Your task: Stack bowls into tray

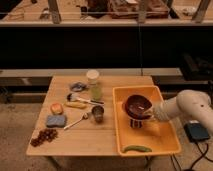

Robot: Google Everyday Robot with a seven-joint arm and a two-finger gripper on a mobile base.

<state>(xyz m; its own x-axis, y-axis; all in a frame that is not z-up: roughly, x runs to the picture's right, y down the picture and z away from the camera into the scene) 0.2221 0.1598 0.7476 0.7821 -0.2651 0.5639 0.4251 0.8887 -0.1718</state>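
The yellow-orange tray (167, 140) lies on the right part of the wooden table. A dark maroon bowl (137, 105) hangs tilted over the tray's middle, right above a striped object that rests in the tray. My gripper (151, 113) reaches in from the right on the white arm and is shut on the bowl's right rim. The striped object is partly hidden by the bowl.
A green vegetable (136, 148) lies at the tray's front. Left of the tray stand a small dark cup (98, 113), a spoon (76, 121), a green jar (93, 85), a banana (76, 105), a blue sponge (56, 120) and grapes (44, 136). A grey box (196, 131) sits on the floor at right.
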